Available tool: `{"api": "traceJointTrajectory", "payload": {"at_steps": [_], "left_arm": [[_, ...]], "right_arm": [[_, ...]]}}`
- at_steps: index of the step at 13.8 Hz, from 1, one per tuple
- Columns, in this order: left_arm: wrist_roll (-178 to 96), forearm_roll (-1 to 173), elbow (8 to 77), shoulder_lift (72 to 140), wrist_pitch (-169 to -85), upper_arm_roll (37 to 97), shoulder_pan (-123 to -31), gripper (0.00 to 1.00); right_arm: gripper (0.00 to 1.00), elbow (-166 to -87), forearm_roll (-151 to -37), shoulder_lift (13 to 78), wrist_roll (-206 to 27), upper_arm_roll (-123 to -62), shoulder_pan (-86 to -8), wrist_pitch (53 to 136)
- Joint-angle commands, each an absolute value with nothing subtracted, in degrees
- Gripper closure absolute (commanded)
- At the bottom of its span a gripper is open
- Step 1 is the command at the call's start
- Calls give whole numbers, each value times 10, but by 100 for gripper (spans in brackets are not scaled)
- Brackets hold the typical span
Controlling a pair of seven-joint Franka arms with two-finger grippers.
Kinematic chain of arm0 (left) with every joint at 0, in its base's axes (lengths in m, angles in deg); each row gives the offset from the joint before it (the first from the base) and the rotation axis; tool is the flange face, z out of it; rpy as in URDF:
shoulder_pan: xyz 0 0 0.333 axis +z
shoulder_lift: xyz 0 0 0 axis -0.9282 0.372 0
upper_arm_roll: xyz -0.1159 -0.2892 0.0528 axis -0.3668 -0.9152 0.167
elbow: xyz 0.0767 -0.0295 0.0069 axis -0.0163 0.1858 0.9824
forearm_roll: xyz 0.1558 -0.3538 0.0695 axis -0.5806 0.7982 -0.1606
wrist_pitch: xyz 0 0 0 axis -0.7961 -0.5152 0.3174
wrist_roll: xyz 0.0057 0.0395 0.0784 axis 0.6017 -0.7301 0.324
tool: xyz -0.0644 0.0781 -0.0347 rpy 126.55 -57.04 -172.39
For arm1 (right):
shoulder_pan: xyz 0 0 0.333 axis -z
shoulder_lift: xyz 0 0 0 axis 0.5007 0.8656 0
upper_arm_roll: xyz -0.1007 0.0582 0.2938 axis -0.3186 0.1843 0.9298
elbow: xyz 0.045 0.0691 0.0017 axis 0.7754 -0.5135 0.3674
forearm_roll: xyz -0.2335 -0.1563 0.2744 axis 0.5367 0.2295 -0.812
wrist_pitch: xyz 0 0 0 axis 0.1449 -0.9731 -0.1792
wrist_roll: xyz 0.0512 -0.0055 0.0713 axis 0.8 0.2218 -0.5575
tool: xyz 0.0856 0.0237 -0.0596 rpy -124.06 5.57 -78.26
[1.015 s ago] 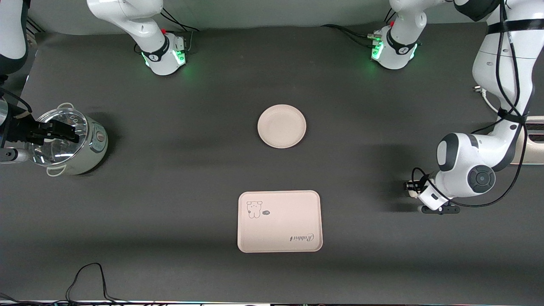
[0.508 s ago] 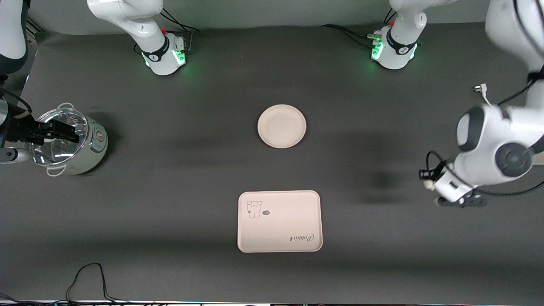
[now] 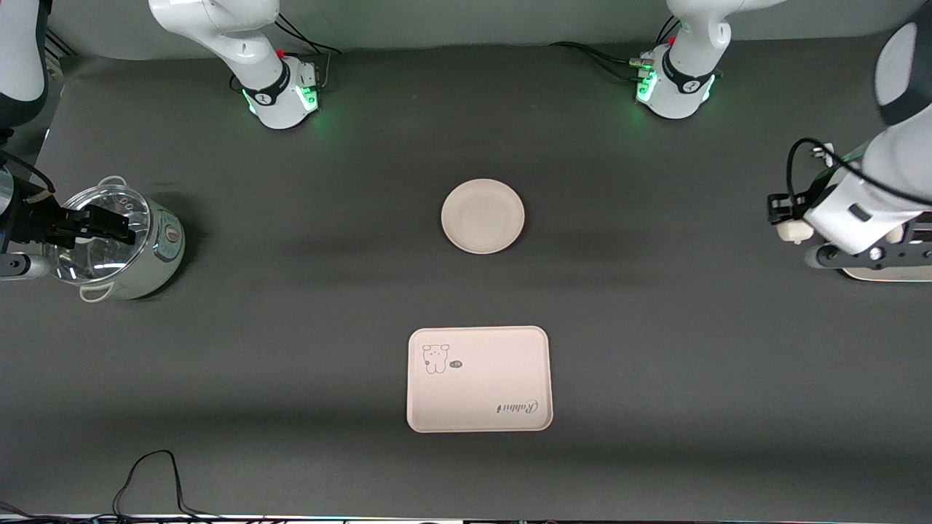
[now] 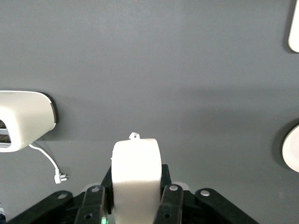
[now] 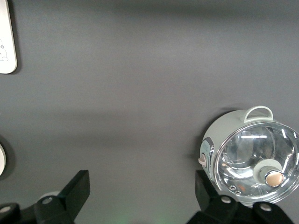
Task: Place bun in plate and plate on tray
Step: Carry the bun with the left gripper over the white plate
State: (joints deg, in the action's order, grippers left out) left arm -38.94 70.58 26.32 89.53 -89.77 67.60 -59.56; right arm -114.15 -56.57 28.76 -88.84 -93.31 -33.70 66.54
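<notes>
My left gripper is clamped on the bun, up in the air toward the left arm's end from the plate; my right gripper waits, jaws apart, over the pot.

The tray reads "Rabbit" (in script, near one corner).
</notes>
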Motion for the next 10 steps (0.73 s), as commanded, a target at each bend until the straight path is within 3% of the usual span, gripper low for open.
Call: {"api": "traceJointTrajectory", "payload": {"at_steps": [1,5,10], "left_arm": [[-371,741,238,917,-886,667,-604,60],[-230,763,242,933,-927,618,-640,60],[-58,787,271,974,-1025,615,-766,60]], "right_arm": [[0,-1145,-572,283,-881,-937,-339,666],[0,-1145,-571,283,-881,-937,-339,666],[0,-1145,-572,284,-883,-943,-339,666]]}}
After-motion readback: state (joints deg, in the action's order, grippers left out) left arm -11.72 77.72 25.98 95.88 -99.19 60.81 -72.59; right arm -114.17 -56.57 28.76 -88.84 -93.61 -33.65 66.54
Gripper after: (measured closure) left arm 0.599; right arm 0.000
